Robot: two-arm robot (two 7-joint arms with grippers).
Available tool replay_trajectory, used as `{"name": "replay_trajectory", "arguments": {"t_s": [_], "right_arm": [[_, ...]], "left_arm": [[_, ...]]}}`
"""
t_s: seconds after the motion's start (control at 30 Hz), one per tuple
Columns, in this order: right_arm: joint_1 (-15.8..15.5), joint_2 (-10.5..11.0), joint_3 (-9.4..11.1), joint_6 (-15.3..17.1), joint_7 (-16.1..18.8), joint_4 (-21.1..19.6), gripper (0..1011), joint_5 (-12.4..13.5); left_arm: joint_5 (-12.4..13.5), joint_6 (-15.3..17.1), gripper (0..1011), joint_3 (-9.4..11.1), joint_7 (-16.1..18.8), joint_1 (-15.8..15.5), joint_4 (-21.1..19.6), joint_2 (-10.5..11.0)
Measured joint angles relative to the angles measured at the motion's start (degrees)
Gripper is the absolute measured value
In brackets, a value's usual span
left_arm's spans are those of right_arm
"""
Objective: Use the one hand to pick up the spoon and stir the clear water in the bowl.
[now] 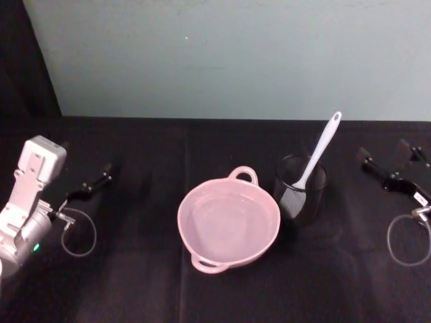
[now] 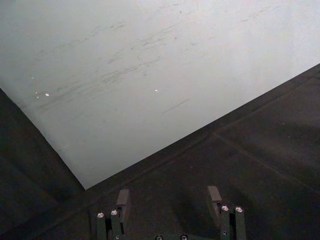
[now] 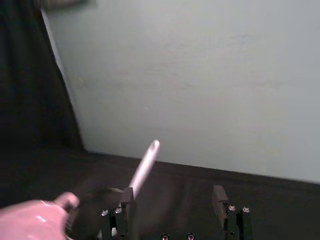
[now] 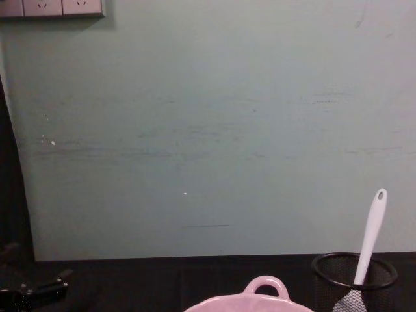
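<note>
The pink bowl (image 1: 268, 237) sits in the middle of the black-covered surface (image 1: 135, 282), one loop handle on its far rim and another on its near rim. A faint ring low on the inner wall suggests clear water, though the liquid itself is hard to make out.

Just beside the bowl, on the robot's right and slightly farther back, stands a black wire-mesh cup (image 1: 296, 202). The white plastic spoon (image 1: 322, 149) stands in this cup with its head down inside the mesh. Its slim handle leans up and away toward the wall (image 1: 236, 54). In the chest view the oval hole at the handle's tip shows against the pale green wall.

The right gripper (image 1: 384, 151) hangs low over the surface, well apart from the cup on the robot's right. Its two fingers are spread apart with nothing between them. A white label sits on the black segment behind it, and a loop of cable (image 1: 407, 239) lies nearer the robot. In the right wrist view the spoon handle rises just past one finger, with the bowl's pink rim at the edge.

The left gripper (image 1: 101, 177) hovers over the far left of the surface, well away from the bowl. Its fingers are also parted and empty, as the left wrist view shows. Behind it are a pale grey arm segment (image 1: 34, 182) and a second cable loop.
</note>
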Motion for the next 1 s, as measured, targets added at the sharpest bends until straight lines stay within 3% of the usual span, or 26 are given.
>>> {"name": "replay_trajectory", "arguments": {"t_s": [0.03,0.07,0.13,0.17,0.3,0.4,0.73,1.0], "right_arm": [[0.1,-0.3,0.6,0.8,1.2,0.0,1003,1.9],[0.5,-1.0,1.5,2.8,3.5,0.5,1003,5.7],[1.1,-1.6,2.3,5.0,5.5,1.0,1003,8.9],[1.9,-2.2,2.8,7.4,7.3,1.7,1003,11.9],[4.5,-2.8,3.1,13.6,9.8,3.9,1003,18.0],[6.8,-2.9,2.3,17.4,10.2,5.8,1003,20.7],[14.0,-4.0,-2.0,24.6,11.0,11.9,1003,24.1],[17.8,-4.8,-5.0,25.1,10.9,14.7,1003,23.8]], "left_arm": [[0.0,0.0,1005,0.0,0.0,0.0,0.0,0.0],[0.0,0.0,1005,0.0,0.0,0.0,0.0,0.0],[0.0,0.0,1005,0.0,0.0,0.0,0.0,0.0],[0.0,0.0,1005,0.0,0.0,0.0,0.0,0.0],[0.0,0.0,1005,0.0,0.0,0.0,0.0,0.0],[0.0,0.0,1005,0.0,0.0,0.0,0.0,0.0],[0.0,0.0,1005,0.0,0.0,0.0,0.0,0.0],[0.0,0.0,1005,0.0,0.0,0.0,0.0,0.0]]}}
